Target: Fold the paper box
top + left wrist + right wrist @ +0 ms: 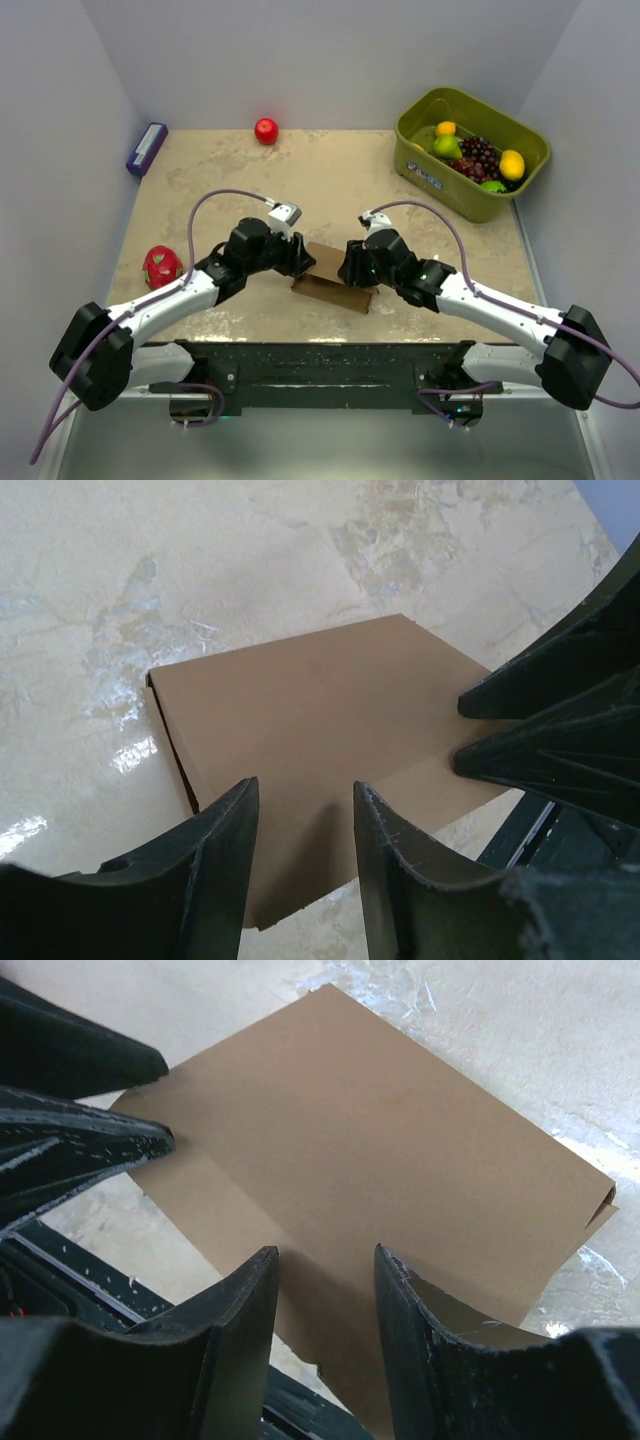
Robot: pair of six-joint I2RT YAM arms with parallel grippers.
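Note:
The paper box is a plain brown cardboard piece lying near the table's front edge, between the two arms. My left gripper is at its left end and my right gripper at its right end, facing each other. In the left wrist view the left gripper stands partly open just above the box's flat top panel. The right gripper's fingers reach in from the right. In the right wrist view the right gripper is also partly open over the box, with nothing pinched.
An olive-green bin holding grapes and several other fruits stands at the back right. A red apple lies at the back middle. A purple packet is at the back left, and a dragon fruit lies beside the left arm.

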